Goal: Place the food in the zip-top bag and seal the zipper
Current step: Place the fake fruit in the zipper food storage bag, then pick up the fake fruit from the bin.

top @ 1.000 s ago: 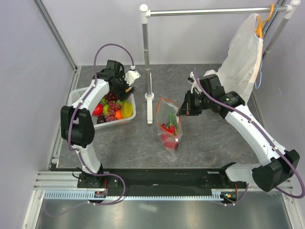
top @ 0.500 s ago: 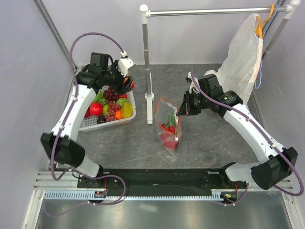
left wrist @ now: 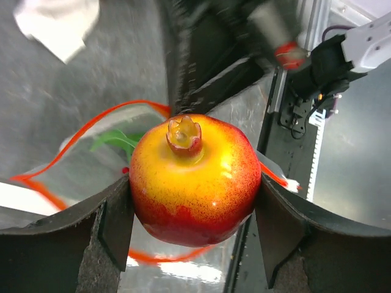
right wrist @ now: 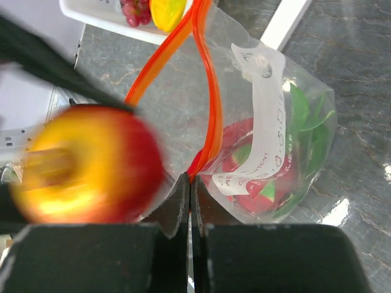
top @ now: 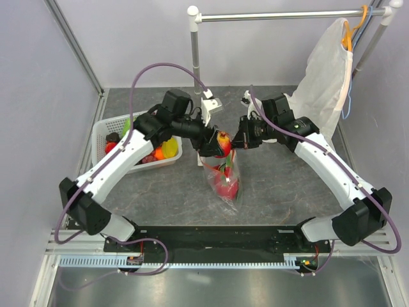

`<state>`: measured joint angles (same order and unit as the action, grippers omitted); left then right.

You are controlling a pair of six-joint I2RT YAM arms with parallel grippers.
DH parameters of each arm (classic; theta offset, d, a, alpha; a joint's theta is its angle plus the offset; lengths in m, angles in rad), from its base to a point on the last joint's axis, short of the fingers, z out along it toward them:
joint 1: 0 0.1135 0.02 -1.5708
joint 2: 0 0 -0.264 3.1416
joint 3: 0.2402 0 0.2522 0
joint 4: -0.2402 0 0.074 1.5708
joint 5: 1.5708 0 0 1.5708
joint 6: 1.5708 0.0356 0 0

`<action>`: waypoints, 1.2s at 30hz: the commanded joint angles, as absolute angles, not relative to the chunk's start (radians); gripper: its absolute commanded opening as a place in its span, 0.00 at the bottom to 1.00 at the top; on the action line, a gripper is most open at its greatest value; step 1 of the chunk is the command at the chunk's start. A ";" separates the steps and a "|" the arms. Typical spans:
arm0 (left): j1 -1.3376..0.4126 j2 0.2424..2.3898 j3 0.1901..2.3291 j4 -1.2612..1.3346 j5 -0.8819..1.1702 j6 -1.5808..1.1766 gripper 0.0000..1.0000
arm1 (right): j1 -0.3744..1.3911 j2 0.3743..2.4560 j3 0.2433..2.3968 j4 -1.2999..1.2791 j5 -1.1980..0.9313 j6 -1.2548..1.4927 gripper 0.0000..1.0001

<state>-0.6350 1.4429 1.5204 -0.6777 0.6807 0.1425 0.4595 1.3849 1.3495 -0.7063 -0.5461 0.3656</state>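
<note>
Over the zip-top bag [top: 225,185] mouth: toy pomegranate [left wrist: 195,171] held.
We see the left gripper [left wrist: 193,213] clenched on it, the right gripper [right wrist: 190,201] pinching the zipper [right wrist: 211,104] at the mouth's 3 o'clock; red and green pieces [right wrist: 269,195] inside, basket [top: 102,131] at 9 o'clock.

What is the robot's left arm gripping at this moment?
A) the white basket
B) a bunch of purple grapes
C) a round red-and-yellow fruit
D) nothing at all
C: the left gripper is clamped on the red-and-yellow fruit, one finger on each side, over the open mouth of the zip-top bag.
</note>
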 commanded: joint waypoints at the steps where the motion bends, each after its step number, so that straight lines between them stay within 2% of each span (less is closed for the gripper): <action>1: -0.646 1.502 1.516 -0.650 0.686 0.048 0.74 | 0.454 1.330 1.355 -0.629 -0.610 0.341 0.00; 3: -0.647 1.514 1.531 -0.669 0.669 0.063 0.84 | 0.454 1.319 1.333 -0.632 -0.609 0.334 0.00; 5: -0.635 1.500 1.535 -0.701 0.635 0.081 0.99 | 0.454 1.306 1.319 -0.647 -0.603 0.325 0.00; 10: -0.393 1.404 1.520 -0.744 0.750 0.061 1.00 | 0.456 1.279 1.295 -0.669 -0.595 0.295 0.00; 13: -0.218 1.379 1.508 -0.764 0.732 0.051 1.00 | 0.454 1.278 1.281 -0.657 -0.589 0.291 0.00; 17: -0.030 1.417 1.514 -0.755 0.564 0.104 1.00 | 0.454 1.269 1.267 -0.640 -0.575 0.278 0.00; 20: 0.070 1.520 1.555 -0.744 0.447 0.091 0.95 | 0.454 1.262 1.267 -0.643 -0.561 0.270 0.00; 29: 0.109 1.768 1.631 -0.713 0.400 0.107 0.96 | 0.454 1.253 1.258 -0.661 -0.551 0.259 0.00; 36: 0.080 1.850 1.611 -0.675 0.374 0.149 0.94 | 0.454 1.259 1.252 -0.658 -0.549 0.261 0.00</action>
